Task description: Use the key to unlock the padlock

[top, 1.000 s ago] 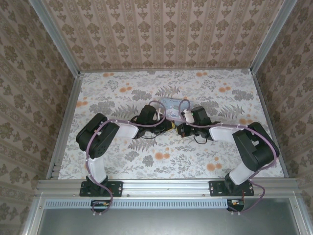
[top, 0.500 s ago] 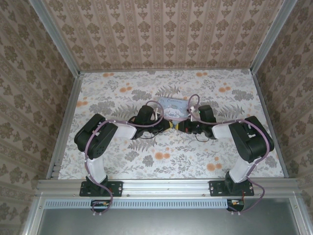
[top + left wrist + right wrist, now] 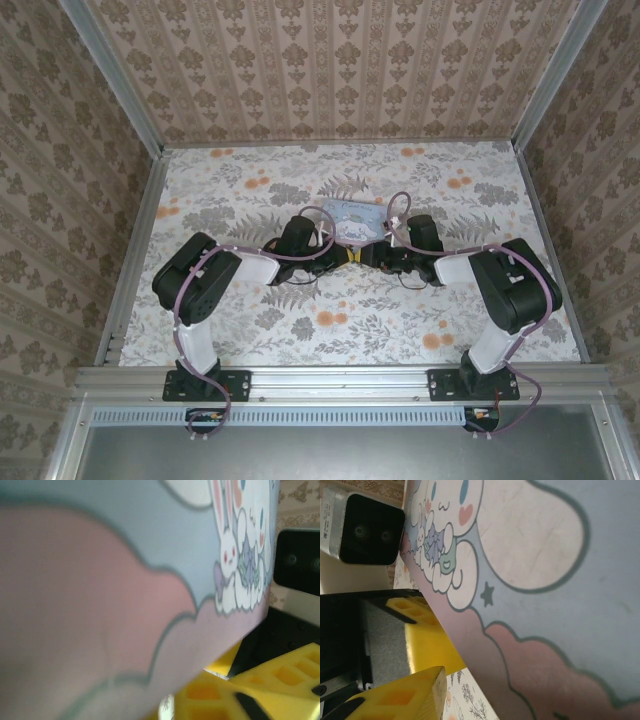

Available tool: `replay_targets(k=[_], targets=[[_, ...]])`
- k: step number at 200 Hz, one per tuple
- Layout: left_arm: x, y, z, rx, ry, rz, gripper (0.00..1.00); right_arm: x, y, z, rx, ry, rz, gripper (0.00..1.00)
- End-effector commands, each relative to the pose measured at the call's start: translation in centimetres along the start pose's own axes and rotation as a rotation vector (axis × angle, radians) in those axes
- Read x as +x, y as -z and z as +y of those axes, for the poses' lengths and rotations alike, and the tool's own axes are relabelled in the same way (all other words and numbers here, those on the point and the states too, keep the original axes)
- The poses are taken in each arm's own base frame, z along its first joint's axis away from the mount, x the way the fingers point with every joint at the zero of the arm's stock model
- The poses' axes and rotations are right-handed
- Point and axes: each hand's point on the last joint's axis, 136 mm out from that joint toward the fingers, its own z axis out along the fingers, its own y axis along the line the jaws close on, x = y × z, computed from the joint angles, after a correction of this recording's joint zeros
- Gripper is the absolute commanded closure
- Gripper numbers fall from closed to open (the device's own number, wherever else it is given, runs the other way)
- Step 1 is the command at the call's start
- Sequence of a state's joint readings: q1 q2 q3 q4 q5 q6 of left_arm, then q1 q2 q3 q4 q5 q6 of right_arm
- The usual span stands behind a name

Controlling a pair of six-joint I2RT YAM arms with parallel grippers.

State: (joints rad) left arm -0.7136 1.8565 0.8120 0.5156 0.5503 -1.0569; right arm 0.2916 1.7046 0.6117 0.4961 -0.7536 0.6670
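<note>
The pastel-blue cartoon-printed box lies at mid-table. My left gripper and right gripper meet tip to tip just in front of it, low over the table. In the left wrist view the box looms very close, with yellow fingers at the lower right. In the right wrist view the box covers the right side, and two yellow fingers show at the left. The padlock and the key are hidden.
The floral tablecloth covers the table, with metal rails on both sides and patterned walls beyond. The left arm's wrist camera faces the right one at close range, and the right arm's camera appears in the left wrist view.
The right arm has turned its wrist and raised its gripper slightly. Both gripper tips now meet in front of the box. The left arm has barely moved.
</note>
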Motion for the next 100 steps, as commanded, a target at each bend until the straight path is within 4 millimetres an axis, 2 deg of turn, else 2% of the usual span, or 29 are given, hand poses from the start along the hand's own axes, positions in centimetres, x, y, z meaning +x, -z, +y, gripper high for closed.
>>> replay_targets(k=[1,14,44,73,100], targets=[[2.4,-0.2,1.1,-0.036,0.031,0.096,0.76,-1.6,0.8,-1.0,0.066,0.003,-0.08,0.53],[2.5,-0.2,0.9,-0.037,0.024,0.097,0.68,-2.2,1.0,-1.4,0.085,-0.011,-0.101,0.53],[2.4,0.1,0.2,-0.028,0.006,0.092,0.55,-2.9,1.0,-2.1,0.107,-0.036,-0.124,0.52],[2.2,1.2,-1.0,-0.02,-0.031,0.073,0.46,-3.8,1.2,-2.2,0.114,-0.043,-0.155,0.52],[1.7,2.5,-2.1,-0.026,-0.062,0.047,0.39,-5.5,1.5,-1.8,0.11,-0.032,-0.191,0.5]])
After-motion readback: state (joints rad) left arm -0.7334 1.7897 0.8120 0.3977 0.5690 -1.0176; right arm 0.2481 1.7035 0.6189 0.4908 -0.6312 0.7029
